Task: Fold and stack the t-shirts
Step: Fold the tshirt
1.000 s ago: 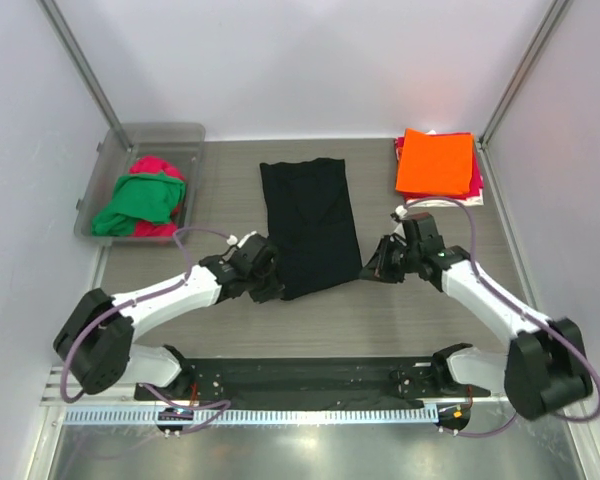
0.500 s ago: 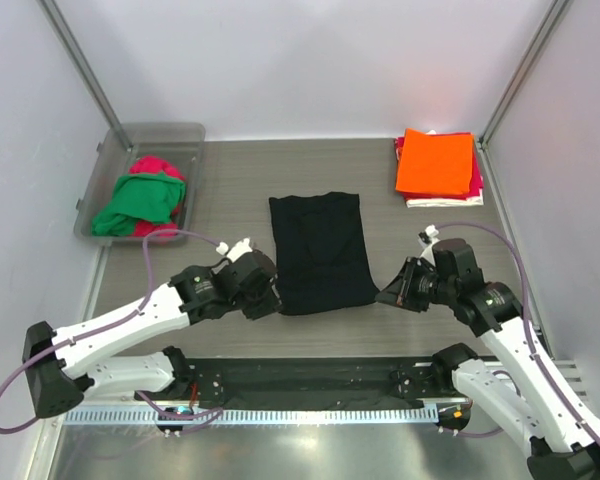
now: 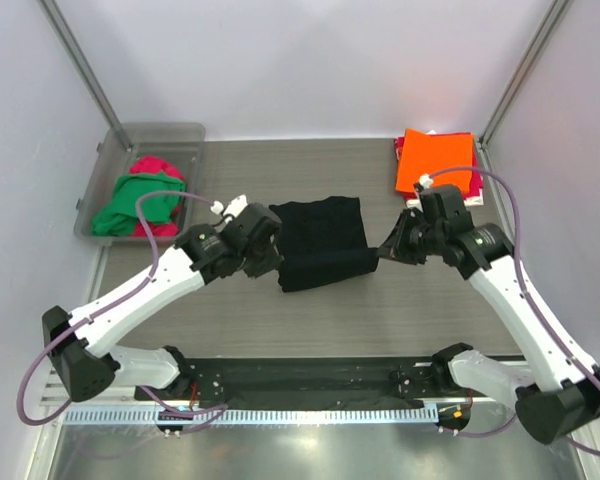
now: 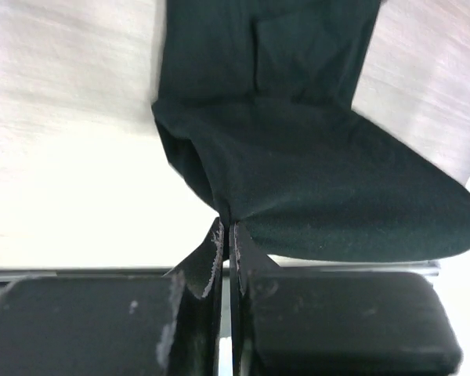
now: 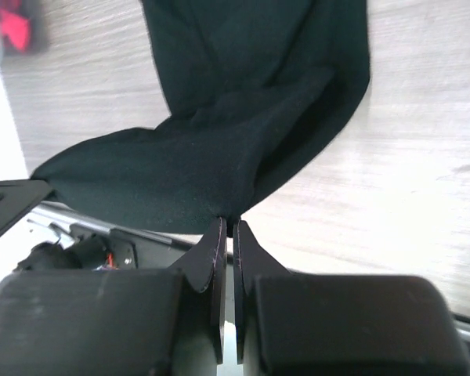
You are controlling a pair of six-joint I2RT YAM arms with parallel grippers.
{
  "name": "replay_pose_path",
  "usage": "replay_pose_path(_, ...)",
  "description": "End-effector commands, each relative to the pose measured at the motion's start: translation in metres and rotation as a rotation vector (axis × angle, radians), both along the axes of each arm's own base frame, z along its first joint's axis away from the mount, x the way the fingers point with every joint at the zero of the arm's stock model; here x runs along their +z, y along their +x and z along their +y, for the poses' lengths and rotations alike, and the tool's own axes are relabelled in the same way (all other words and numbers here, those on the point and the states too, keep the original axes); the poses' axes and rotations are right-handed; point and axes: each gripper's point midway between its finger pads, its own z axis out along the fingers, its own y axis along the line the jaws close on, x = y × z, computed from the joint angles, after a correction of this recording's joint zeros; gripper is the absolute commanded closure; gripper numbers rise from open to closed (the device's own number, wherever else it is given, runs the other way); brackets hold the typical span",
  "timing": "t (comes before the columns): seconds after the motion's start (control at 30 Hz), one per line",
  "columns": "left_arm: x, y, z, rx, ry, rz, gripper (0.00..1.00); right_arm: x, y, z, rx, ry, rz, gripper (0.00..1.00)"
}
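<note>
A black t-shirt (image 3: 322, 240) lies mid-table, its near edge lifted and carried back over the rest. My left gripper (image 3: 276, 262) is shut on its near left corner, and the cloth (image 4: 298, 172) hangs from the fingertips in the left wrist view. My right gripper (image 3: 382, 252) is shut on the near right corner, and the cloth (image 5: 243, 133) drapes from the fingertips in the right wrist view. A stack of folded shirts (image 3: 438, 163), orange on top, sits at the back right.
A clear bin (image 3: 145, 180) at the back left holds crumpled green and pink shirts (image 3: 140, 196). Metal frame posts stand at both back corners. A black rail runs along the near edge (image 3: 310, 380).
Both grippers have lifted the shirt's near edge and moved it away from the bases, folding it over; the shirt now looks shorter.
</note>
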Motion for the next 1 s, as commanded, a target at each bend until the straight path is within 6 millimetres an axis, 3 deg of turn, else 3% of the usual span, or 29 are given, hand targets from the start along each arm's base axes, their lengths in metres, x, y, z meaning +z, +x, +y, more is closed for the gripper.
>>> replay_pose_path(0.0,0.0,0.021,0.02,0.002,0.081,0.004,0.99,0.012,0.037,-0.009,-0.028,-0.102,-0.08,0.99)
replay_pose_path(0.2,-0.004,0.064,0.024,0.02,0.058,0.043,1.0,0.019,0.082,-0.008,-0.037,-0.137,-0.095,0.99)
replay_pose_path(0.23,-0.006,0.074,0.026,0.02,0.065,0.05,1.0,0.011,0.092,-0.007,-0.034,-0.147,-0.07,0.99)
replay_pose_path(0.27,-0.009,0.08,0.026,0.019,0.069,0.055,1.0,0.017,0.101,-0.007,-0.032,-0.147,-0.091,0.99)
replay_pose_path(0.33,-0.014,0.095,0.026,0.013,0.077,0.072,1.0,0.008,0.118,-0.008,-0.038,-0.156,-0.064,0.99)
replay_pose_path(0.63,-0.022,0.155,0.034,0.008,0.074,0.101,1.0,0.001,0.185,-0.003,-0.024,-0.142,-0.051,0.99)
replay_pose_path(0.67,-0.032,0.162,0.036,0.012,0.076,0.127,1.0,0.005,0.192,-0.002,-0.023,-0.136,-0.064,0.99)
replay_pose_path(0.7,-0.034,0.166,0.038,0.005,0.081,0.131,1.0,-0.005,0.199,-0.001,-0.022,-0.141,-0.042,0.99)
replay_pose_path(0.77,-0.033,0.179,0.04,0.007,0.071,0.129,1.0,-0.004,0.21,0.001,-0.019,-0.136,-0.048,0.99)
replay_pose_path(0.8,-0.044,0.184,0.04,0.003,0.083,0.15,1.0,-0.013,0.216,0.002,-0.018,-0.14,-0.03,0.99)
replay_pose_path(0.97,-0.057,0.212,0.04,-0.003,0.059,0.17,1.0,-0.029,0.241,0.004,-0.022,-0.141,-0.014,0.99)
